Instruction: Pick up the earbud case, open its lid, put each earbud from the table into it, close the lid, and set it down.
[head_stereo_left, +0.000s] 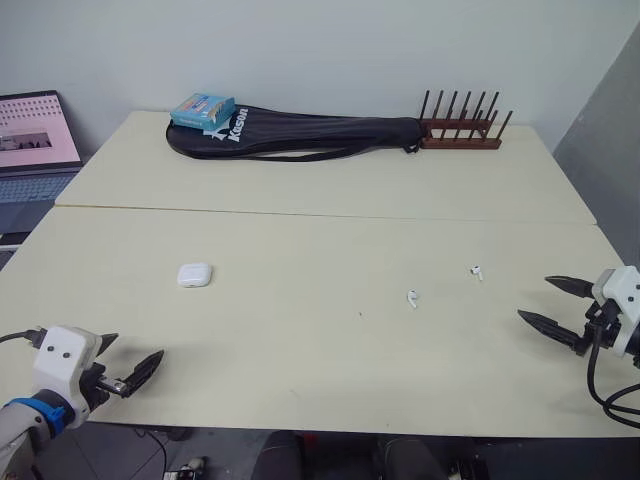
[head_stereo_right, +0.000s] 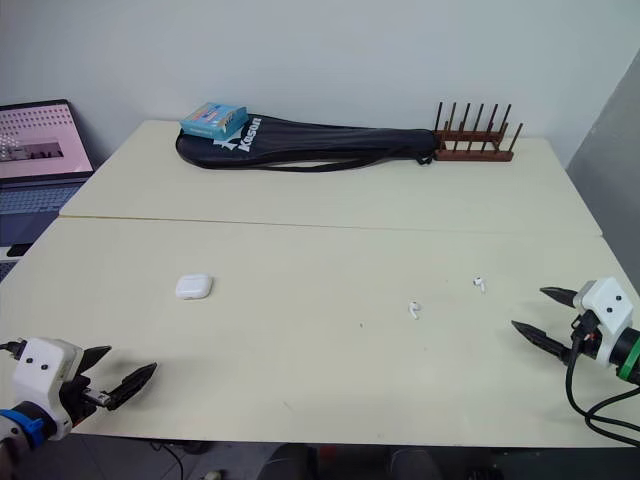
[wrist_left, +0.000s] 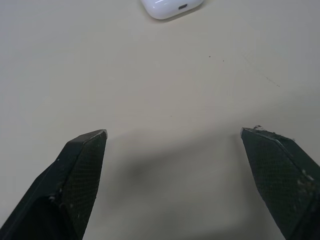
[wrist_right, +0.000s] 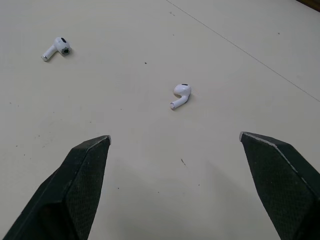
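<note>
Left eye view: the small white rounded plastic earbud case (head_stereo_left: 194, 274) lies flat on the near cream-topped table (head_stereo_left: 300, 370), in its left half, about midway between the near edge and the seam where a second table joins. Its long axis runs roughly parallel to the near edge, its lid looks closed, and the end with the charging port faces the left gripper (head_stereo_left: 136, 347). That gripper hangs over the near left corner, its black fingers spread wide and empty.

Two white stemmed earbuds lie apart in the right half: one (head_stereo_left: 411, 298) nearer the middle, the other (head_stereo_left: 476, 271) nearer the right edge. The right gripper (head_stereo_left: 534, 297) hovers by the right edge, jaws wide apart and holding nothing, pointing towards them.

On the far table rest a black fabric racket bag (head_stereo_left: 300, 133), a blue box (head_stereo_left: 203, 109) on its left end, and a brown wooden peg rack (head_stereo_left: 462, 125). An open laptop (head_stereo_left: 35, 140) stands beyond the left edge, before a pale wall.
</note>
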